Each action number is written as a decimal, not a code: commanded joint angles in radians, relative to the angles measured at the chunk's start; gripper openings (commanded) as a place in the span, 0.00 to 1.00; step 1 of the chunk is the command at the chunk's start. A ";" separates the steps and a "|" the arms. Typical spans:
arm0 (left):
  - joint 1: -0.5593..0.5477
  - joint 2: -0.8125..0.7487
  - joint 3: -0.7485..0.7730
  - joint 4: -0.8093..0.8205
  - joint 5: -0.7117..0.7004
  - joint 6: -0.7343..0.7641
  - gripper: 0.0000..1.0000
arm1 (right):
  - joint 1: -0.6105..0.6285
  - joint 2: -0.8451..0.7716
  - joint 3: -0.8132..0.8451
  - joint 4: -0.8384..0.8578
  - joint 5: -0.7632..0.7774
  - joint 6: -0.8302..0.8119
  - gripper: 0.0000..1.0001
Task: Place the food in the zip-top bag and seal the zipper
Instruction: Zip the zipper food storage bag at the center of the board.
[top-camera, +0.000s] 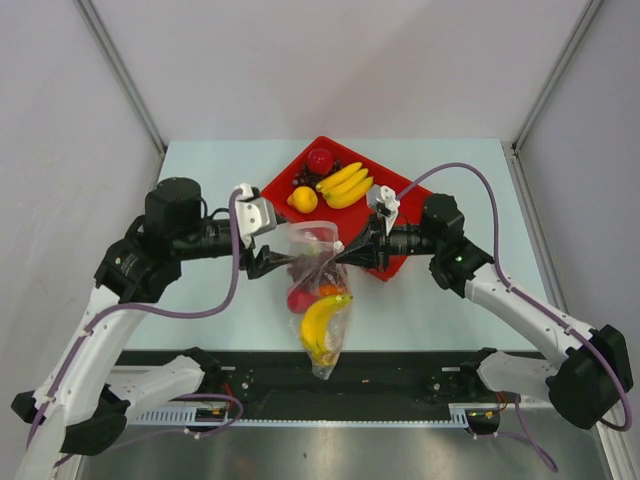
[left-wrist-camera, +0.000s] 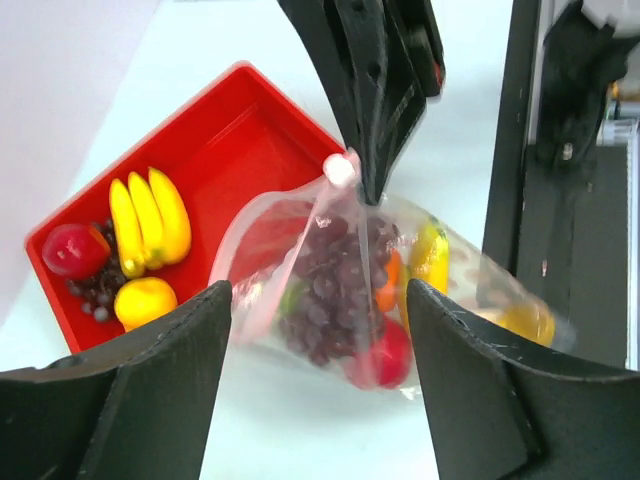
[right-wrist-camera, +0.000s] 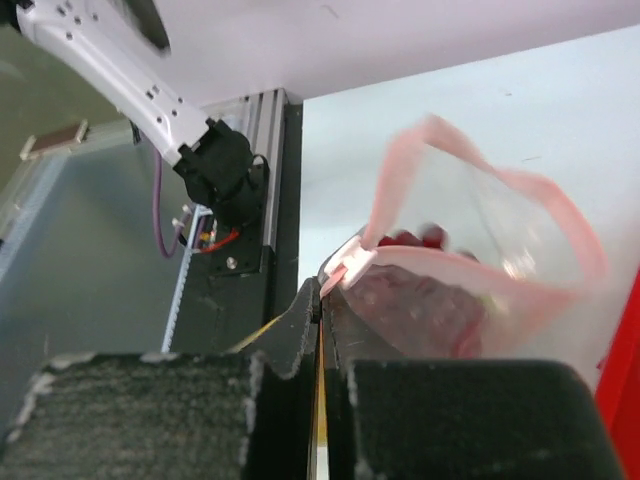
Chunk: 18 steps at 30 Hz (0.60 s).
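Clear, crinkly zip-top bag (top-camera: 318, 300) sits mid-surface between the two arms. Its mouth end is lifted and its body appears to slump toward the near edge. Inside are dark grapes (left-wrist-camera: 335, 280), a red apple (top-camera: 298, 300), a banana (top-camera: 322, 322) and something orange. The mouth gapes: in the right wrist view the pink zipper (right-wrist-camera: 545, 190) stands as an open loop.

Right claw (top-camera: 343, 250): clamped tight on one end of the zipper strip, holding the mouth up. Left claw (top-camera: 278, 263): fingers spread wide, holding nothing, facing the bag's other side from just beside it.

Red tray (top-camera: 285, 180), beyond the bag, holds a bunch of bananas (top-camera: 345, 185), a second apple (top-camera: 320, 160), a yellow citrus (top-camera: 303, 199) and loose grapes. Loading looks partly done.

Judgement: the left claw is set to take the free side of the mouth. To do it well:
- Bite on the pink strip itself, not on the slack film below it.
- Take the strip well away from the right claw, so the mouth can be drawn taut.
- Keep the right pinch firm. The load looks heavy and the film slippery.
- Risk: the film slides out, or the bag tips and spills.
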 joint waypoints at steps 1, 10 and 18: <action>0.006 0.043 0.111 0.065 0.053 -0.118 0.73 | 0.015 -0.058 0.098 -0.077 -0.033 -0.162 0.00; -0.035 0.171 0.116 0.063 0.254 0.014 0.71 | 0.050 -0.096 0.193 -0.280 -0.047 -0.399 0.00; -0.035 0.134 -0.046 0.110 0.187 0.190 0.58 | 0.055 -0.110 0.245 -0.335 -0.037 -0.479 0.00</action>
